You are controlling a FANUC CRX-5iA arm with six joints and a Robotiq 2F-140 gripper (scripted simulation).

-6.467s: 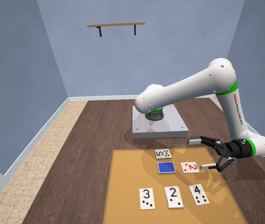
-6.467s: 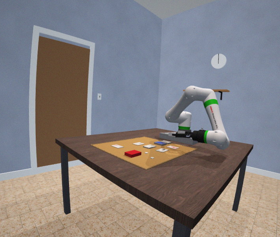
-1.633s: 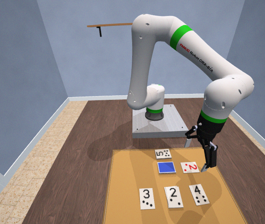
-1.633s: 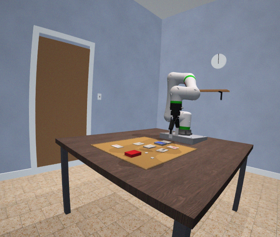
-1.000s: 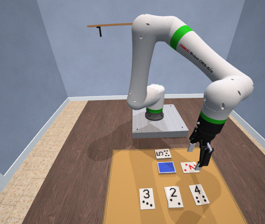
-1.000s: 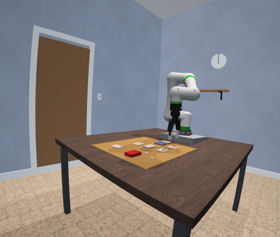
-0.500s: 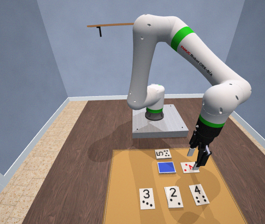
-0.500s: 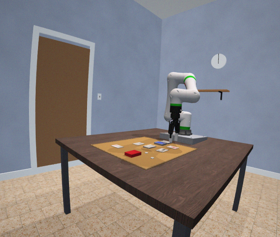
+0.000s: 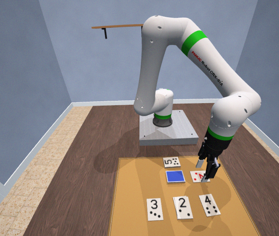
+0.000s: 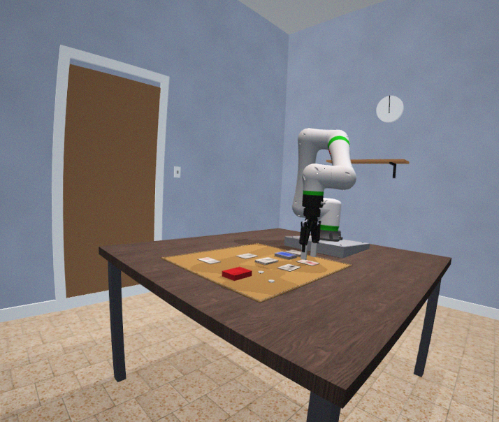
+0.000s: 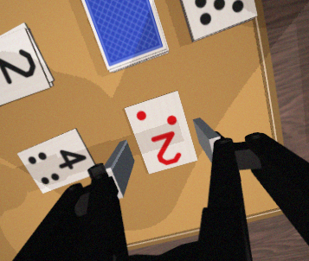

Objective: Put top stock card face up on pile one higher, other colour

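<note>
Red two (image 9: 195, 176) (image 10: 307, 263) (image 11: 161, 132) lies face up beneath the open tool (image 9: 201, 171) (image 10: 308, 252) (image 11: 164, 153).

Cards with black numbers can be counted at four in the top view, plus one red two (image 9: 196, 177) (image 10: 308, 262) (image 11: 161, 132); one red box (image 10: 236, 273) and two tiny white bits (image 10: 271, 281) can be spotted too.

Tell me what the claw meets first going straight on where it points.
Likely the red 2 card, lying between the claw's open fingers; its height above is unclear.
</note>
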